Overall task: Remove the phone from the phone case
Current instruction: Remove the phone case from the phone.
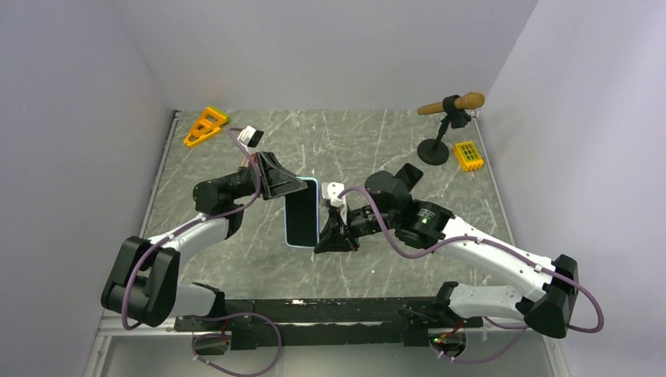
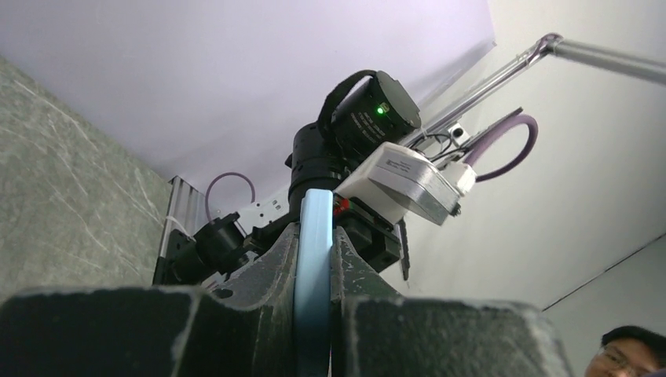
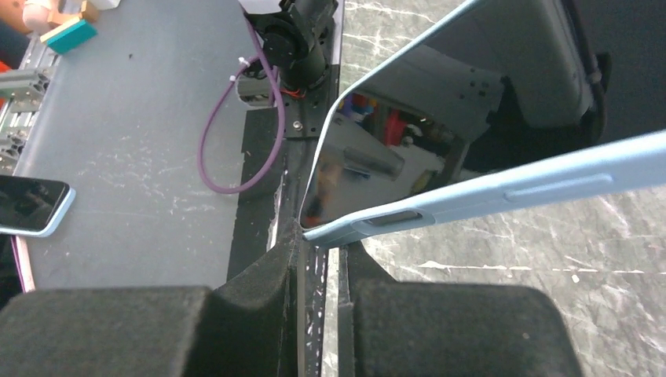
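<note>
Light-blue plastic phone case (image 2: pixel 312 259) is showing only as a thin edge in the left wrist view, where it is hiding the black-glass phone (image 1: pixel 301 214) inside. One cased phone is hanging tilted above the grey marbled worktop (image 1: pixel 369 149), between two pincers. At its far left corner the left pincer (image 1: pixel 294 188) is clamping the case. At its near right corner the right pincer (image 3: pixel 318 251) is standing almost together, and whether it is pinching the rim is hard to make out.
</note>
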Controlling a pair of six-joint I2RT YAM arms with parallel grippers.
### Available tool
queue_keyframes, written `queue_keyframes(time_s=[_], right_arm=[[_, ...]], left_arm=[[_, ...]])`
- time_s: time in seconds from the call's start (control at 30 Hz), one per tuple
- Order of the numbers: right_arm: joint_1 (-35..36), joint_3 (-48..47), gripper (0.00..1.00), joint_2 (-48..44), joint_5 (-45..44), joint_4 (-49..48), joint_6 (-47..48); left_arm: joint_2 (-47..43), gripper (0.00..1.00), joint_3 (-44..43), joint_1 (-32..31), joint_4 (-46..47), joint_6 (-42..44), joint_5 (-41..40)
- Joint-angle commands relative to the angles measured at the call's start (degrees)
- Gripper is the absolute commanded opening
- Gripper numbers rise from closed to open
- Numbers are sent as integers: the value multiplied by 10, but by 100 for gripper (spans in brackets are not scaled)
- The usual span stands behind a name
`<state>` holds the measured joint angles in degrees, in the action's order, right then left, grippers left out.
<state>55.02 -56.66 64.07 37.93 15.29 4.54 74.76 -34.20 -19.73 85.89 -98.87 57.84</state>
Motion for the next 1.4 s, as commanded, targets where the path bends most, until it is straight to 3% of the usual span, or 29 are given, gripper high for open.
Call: queue_keyframes(time_s=[0.0, 0.17, 0.3, 0.37, 0.47, 0.53, 0.6, 0.73, 1.0, 1.1, 1.2, 1.37], right_arm=[[-8, -80, 0, 14, -75, -166, 117], [-9, -102, 0, 23, -88, -160, 128], [-9, -97, 0, 25, -151, -180, 113], [-9, -71, 0, 18, -245, -208, 85], [-9, -6, 0, -2, -483, -249, -13], [-12, 8, 0, 1, -603, -196, -109], [-20, 5, 0, 10, -629, -102, -204], [-23, 53, 0, -22, -524, -51, -294], [-27, 101, 41, -138, -366, -7, -346], [-27, 94, 42, -143, -256, -32, -380], [-27, 115, 43, -142, -145, -138, -451], [-27, 143, 43, -116, -76, -251, -536]], left_arm=[[25, 0, -1, -46, 16, -92, 0], [38, 0, 3, -63, 24, -92, -10], [34, 0, 14, -68, 16, -82, -18], [30, 0, 17, -68, 19, -83, -24], [27, 0, 20, -68, 51, -102, -46], [20, 0, 26, -68, 62, -100, -72], [5, 0, 36, -67, 44, -76, -99], [-56, 0, 49, -60, -72, 21, -129], [-168, 0, 48, -36, -318, 184, -163], [-206, 0, 50, -35, -397, 225, -192], [-235, 0, 54, -30, -444, 241, -223], [-268, 0, 70, -15, -449, 229, -250]])
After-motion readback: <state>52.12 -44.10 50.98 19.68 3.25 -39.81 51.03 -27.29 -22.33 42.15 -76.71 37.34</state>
